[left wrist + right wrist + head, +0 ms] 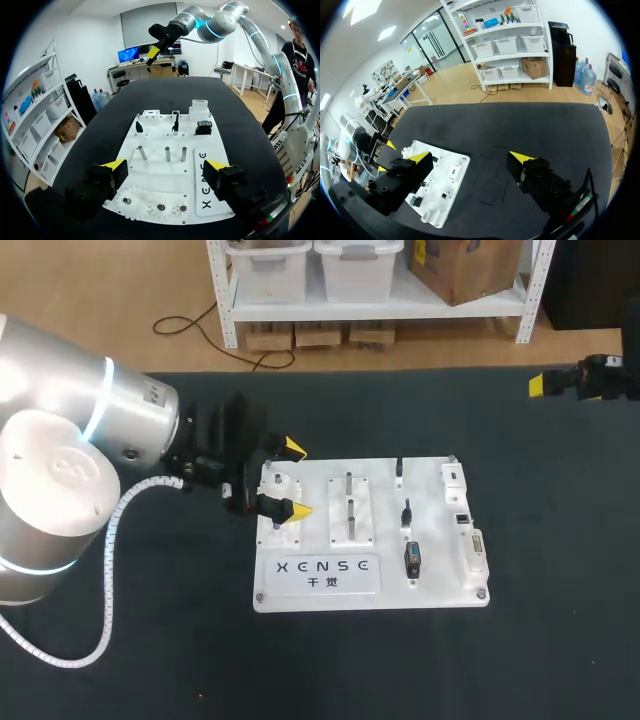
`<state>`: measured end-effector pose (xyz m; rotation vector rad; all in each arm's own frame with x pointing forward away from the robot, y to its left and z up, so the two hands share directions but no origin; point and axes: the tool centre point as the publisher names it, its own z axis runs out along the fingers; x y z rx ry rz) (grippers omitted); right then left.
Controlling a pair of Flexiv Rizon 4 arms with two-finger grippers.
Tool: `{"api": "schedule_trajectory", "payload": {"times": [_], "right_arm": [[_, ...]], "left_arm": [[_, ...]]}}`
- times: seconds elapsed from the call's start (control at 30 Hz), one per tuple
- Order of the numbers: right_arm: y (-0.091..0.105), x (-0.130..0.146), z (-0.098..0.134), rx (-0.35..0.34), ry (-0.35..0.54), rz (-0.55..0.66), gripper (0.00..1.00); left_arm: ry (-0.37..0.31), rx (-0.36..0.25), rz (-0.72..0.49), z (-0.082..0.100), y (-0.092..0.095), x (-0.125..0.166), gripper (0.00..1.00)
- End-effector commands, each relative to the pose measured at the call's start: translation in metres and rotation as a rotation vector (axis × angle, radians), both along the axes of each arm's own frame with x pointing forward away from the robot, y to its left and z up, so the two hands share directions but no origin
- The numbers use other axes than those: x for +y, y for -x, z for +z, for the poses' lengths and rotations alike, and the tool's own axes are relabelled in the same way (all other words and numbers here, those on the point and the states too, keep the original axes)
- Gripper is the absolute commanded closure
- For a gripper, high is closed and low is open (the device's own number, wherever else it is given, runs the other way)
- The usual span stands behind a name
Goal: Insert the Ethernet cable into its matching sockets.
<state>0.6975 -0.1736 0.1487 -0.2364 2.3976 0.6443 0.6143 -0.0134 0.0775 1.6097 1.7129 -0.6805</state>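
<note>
A white board [430, 592] lies flat on the black surface [400, 675], a little right of the middle. The left arm comes in from the left. Its tool [296, 478] hangs over the board's left end, released, with the two yellow-tipped fingers [115, 164] spread wide. The left wrist view shows it holding nothing, one finger just past the far edge of the board and the other over the board. From above, a small white fixture [278, 490] on the board sits between the tips. Whether either tip touches it cannot be told.

Right of that fixture, metal pegs [350, 508] stand upright on a raised white plate. Further right, three small black plugs [412, 560] sit in a row running from far to near. The nearest is the bulkiest. Which of them belongs to the Ethernet cable cannot be told. White blocks [473, 552] line the board's right edge, just beside the plugs.

The right tool [471, 157] is at the far right of the surface, well apart from the board. It is also released, with its fingers wide, nothing between them and bare black surface under them.
</note>
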Motion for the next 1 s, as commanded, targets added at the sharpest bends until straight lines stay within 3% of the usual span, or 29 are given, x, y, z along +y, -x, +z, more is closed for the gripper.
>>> {"api": "schedule_trajectory", "payload": {"times": [0.03,0.37,0.67,1.0], "right_arm": [[0.001,0.027,0.007,0.023,0.055,-0.024,0.00],[0.023,0.068,0.013,0.126,0.204,-0.090,0.00],[0.044,0.108,0.006,0.210,0.392,-0.157,0.00],[0.058,0.141,-0.020,0.293,0.451,-0.160,0.00]], "left_arm": [[-0.004,0.001,0.002,0.000,0.000,-0.001,0.00],[-0.004,0.001,0.002,0.000,0.000,-0.001,0.00],[-0.004,0.001,0.002,0.000,0.000,-0.001,0.00],[-0.004,0.001,0.002,0.000,0.000,-0.001,0.00]]}}
